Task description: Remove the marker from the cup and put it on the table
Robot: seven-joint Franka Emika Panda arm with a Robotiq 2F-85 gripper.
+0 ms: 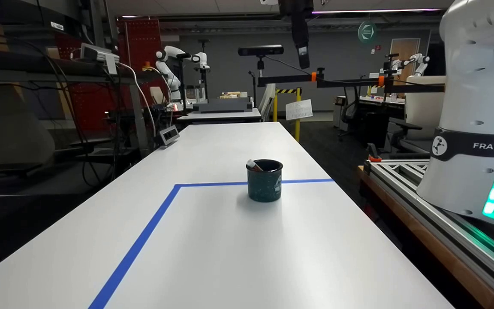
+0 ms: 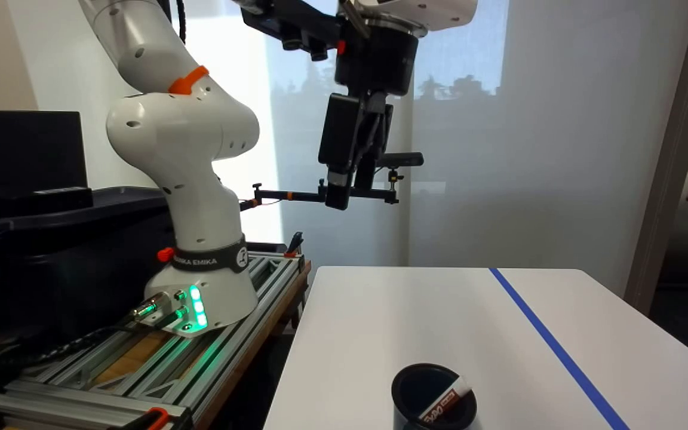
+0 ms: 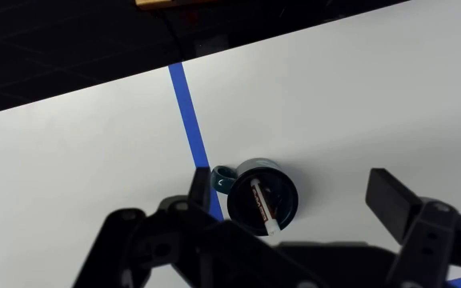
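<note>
The dark teal cup stands upright on the white table. It also shows at the bottom of an exterior view, cut off by the frame edge, and in the wrist view, where its handle points left. The red and white marker leans inside the cup, its white end at the rim. The marker's upper part shows in both exterior views. My gripper is open and empty, fingers wide apart. In an exterior view the gripper hangs well above the table, pointing down.
Blue tape lines mark the table; one passes close to the cup's handle. The robot base stands on a metal-framed bench beside the table. A small grey box sits at the table's far edge.
</note>
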